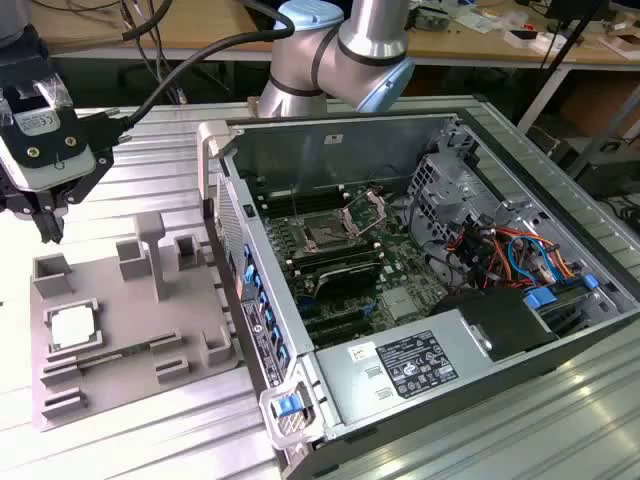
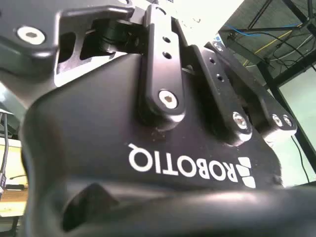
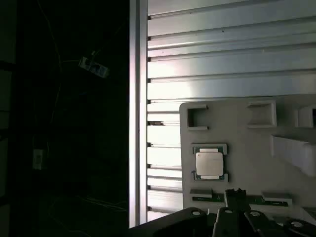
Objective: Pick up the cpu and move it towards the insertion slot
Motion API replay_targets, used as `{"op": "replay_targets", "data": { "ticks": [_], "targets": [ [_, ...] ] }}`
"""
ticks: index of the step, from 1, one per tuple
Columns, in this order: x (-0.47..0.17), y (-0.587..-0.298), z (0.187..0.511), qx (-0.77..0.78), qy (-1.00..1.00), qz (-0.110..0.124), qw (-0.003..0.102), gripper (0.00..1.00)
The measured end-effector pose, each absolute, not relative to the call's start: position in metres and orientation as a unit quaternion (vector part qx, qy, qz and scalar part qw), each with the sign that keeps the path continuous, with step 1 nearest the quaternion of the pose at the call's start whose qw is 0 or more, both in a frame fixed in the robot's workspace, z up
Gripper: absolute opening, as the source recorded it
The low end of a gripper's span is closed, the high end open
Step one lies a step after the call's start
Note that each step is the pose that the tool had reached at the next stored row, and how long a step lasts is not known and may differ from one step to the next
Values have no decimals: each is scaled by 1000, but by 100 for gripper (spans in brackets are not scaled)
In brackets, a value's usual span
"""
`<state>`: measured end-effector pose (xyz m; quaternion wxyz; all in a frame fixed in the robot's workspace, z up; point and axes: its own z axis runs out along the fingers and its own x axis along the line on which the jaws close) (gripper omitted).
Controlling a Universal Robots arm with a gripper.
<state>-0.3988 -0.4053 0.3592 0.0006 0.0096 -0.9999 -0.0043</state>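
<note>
We see the cpu (image 1: 72, 325) lying flat, silvery top up, in a square recess of the grey fixture (image 1: 140, 320), with nothing touching it. The end effector (image 1: 45, 222) hangs above a corner of the fixture, apart from the cpu; it is shut. The fixture rests on the ribbed aluminium worktop (image 1: 540, 430) beside the open computer case (image 1: 330, 150), where the insertion slot (image 1: 325, 236) sits with its metal frame lifted. Behind, wooden benches (image 1: 90, 30) carry cables.
</note>
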Motion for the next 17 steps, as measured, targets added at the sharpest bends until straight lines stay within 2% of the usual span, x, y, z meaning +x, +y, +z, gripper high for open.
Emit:
{"op": "replay_targets", "data": {
  "ticks": [17],
  "targets": [
    [-399,-405,355,10,-1000,-4,1,11]
  ]
}}
